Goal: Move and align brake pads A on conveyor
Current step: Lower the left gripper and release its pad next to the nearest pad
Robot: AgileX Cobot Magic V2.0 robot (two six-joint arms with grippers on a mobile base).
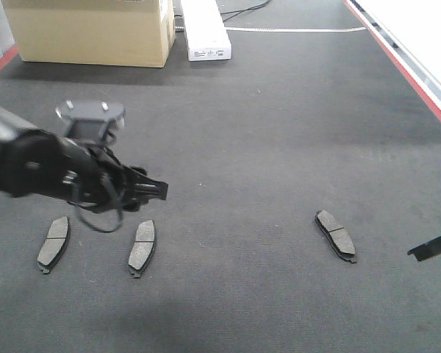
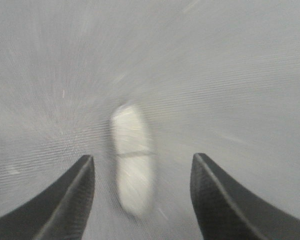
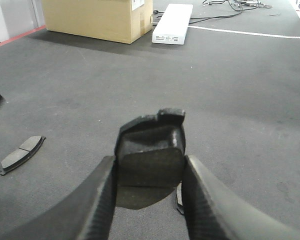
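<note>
- Front view: I look down on the conveyor (image 1: 264, 103), a wide charcoal belt with a rough texture and a red edge strip on the right. Three brake pads lie flat on it: a left pad (image 1: 54, 243), a middle pad (image 1: 142, 246) close beside it and roughly parallel, and a right pad (image 1: 336, 234) well apart from them, turned at an angle.
- My left gripper (image 1: 156, 190) hangs above the belt, just above and slightly right of the middle pad, not touching it. From here I cannot tell how far its jaws stand apart.
- Only a dark tip of the pad in my right gripper (image 1: 432, 246) shows at the right edge, to the right of the right pad.
- A cardboard box (image 1: 92, 31) and a white case (image 1: 204, 28) sit at the far end.
- Left wrist view: blurred. My left gripper's two fingers (image 2: 60, 202) stand wide apart with nothing between them. A pale, washed-out pad (image 2: 133, 165) lies on the belt below, in the gap, lengthwise.
- Right wrist view: my right gripper (image 3: 149, 200) is closed around a fourth pad (image 3: 151, 155), held upright between both fingers above the belt. Another pad (image 3: 22, 152) lies far to the left.
</note>
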